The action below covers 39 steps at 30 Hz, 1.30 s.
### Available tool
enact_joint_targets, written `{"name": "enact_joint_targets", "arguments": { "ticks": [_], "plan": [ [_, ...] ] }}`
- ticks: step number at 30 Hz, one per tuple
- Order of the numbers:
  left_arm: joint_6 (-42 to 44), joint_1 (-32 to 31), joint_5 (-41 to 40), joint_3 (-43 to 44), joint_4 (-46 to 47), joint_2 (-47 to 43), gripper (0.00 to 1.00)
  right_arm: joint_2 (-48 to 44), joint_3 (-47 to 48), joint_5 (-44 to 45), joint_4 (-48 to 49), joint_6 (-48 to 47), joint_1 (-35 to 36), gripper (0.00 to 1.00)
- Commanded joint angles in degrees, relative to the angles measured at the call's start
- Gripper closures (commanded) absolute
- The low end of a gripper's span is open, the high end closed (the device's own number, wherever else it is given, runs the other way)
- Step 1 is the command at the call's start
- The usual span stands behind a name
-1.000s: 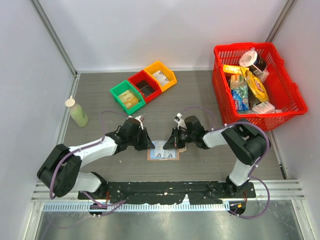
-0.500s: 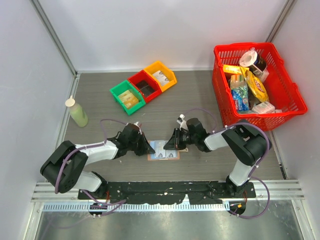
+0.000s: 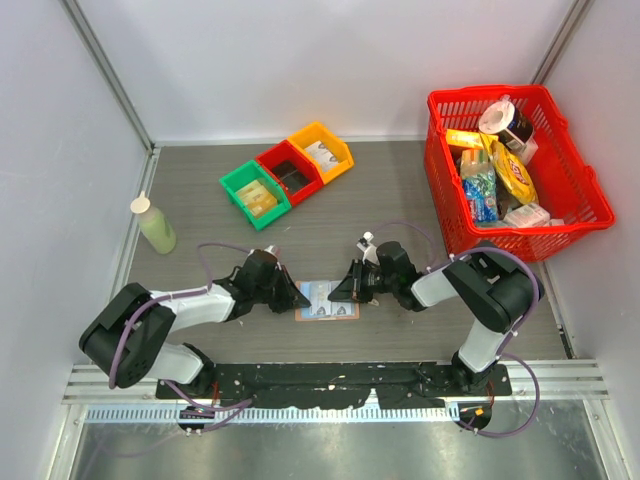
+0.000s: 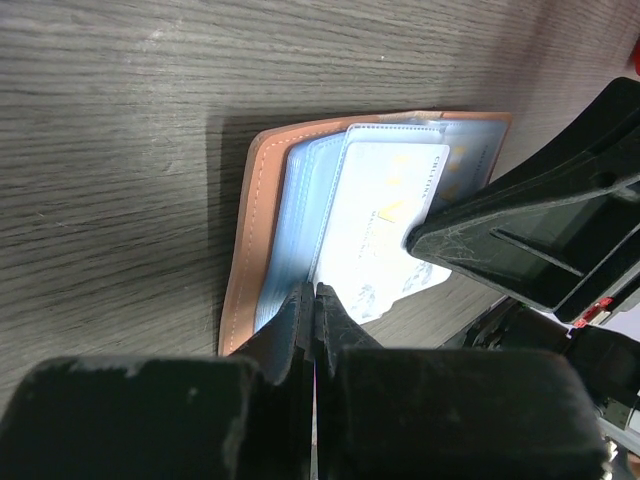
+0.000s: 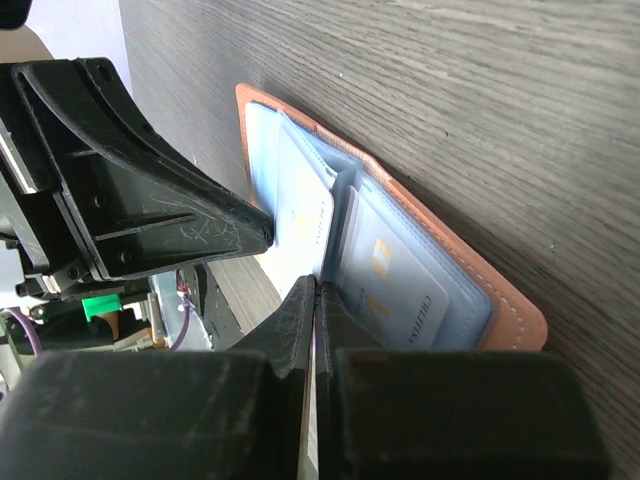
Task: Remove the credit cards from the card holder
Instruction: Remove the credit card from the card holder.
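Note:
The card holder (image 3: 327,300) lies spread open on the table between my two grippers, tan rim (image 4: 243,240) outside and pale blue sleeves inside. My left gripper (image 3: 297,296) is shut, its tips (image 4: 316,292) resting on the edge of a blue sleeve at the holder's left side. A whitish credit card (image 4: 385,215) sticks partly out past the holder's edge. My right gripper (image 3: 345,291) comes in low from the right, its jaws (image 5: 318,283) shut on the fold between two sleeves. Another card (image 5: 395,285) sits inside a sleeve.
Green (image 3: 255,195), red (image 3: 290,172) and yellow (image 3: 321,151) bins stand in a row at the back. A red basket (image 3: 440,190) full of groceries stands at the right. A pale green bottle (image 3: 155,225) stands at the left near the wall.
My left gripper has dropped toward the holder's left edge and closed. My right gripper has stayed in place at the fold between two sleeves. More of the holder shows between them.

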Motion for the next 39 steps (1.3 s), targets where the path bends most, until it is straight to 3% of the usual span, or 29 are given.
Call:
{"name": "enact_joint_targets", "arguments": {
  "ticks": [1, 11, 17, 20, 22, 30, 39],
  "plan": [
    [0.4, -0.4, -2.4, -1.9, -2.3, -0.3, 1.0, -1.8, -0.2, 0.2, 1.5, -0.9, 0.3, 0.99],
    [0.7, -0.4, -2.3, -2.4, -2.5, -0.6, 1.0, -5.7, 2.3, -0.3, -12.1, -8.6, -2.5, 0.99],
    [1.1, -0.4, -1.5, -1.8, -2.5, -1.0, 1.0, -4.9, 3.5, -1.1, -15.6, -10.4, -3.0, 0.99],
    [1.5, -0.5, -0.7, -0.8, -2.8, -3.1, 0.91, -4.1, 3.4, -1.6, -14.2, -9.5, -2.9, 0.99],
    [1.9, -0.4, -1.2, 0.4, -4.2, -4.4, 0.91, -4.2, 3.0, -2.1, -12.1, -8.4, -3.0, 0.96],
    [3.0, -0.6, -1.3, 1.8, -6.6, -4.4, 0.94, -3.8, 1.1, -2.8, -2.4, -2.4, -2.1, 0.66],
    [3.0, -1.3, -1.6, 1.8, -6.2, -3.0, 0.96, 0.1, 2.9, -0.5, -0.9, -0.5, 1.3, 0.59]
  ]
}}
